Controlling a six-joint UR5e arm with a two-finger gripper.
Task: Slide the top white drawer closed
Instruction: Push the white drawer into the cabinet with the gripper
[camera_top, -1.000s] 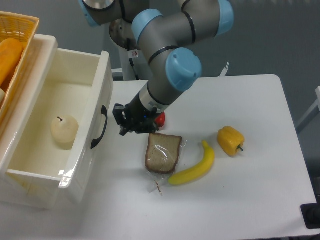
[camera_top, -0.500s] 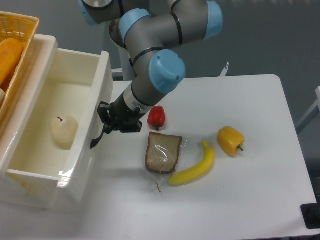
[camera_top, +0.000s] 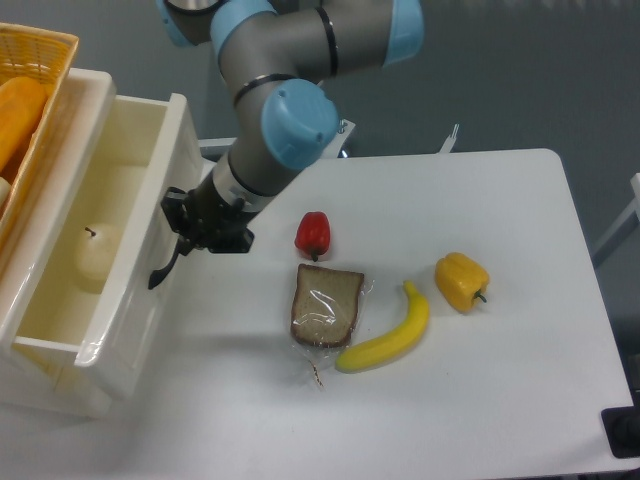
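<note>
Gripper (camera_top: 188, 228), jaws too dark to tell open or shut, presses on the handle (camera_top: 165, 268) of the half-open top drawer (camera_top: 150, 190) at the surface's left edge; push straight and level, square to the front.

White table (camera_top: 500, 400), grey-blue wall (camera_top: 520, 70).
</note>
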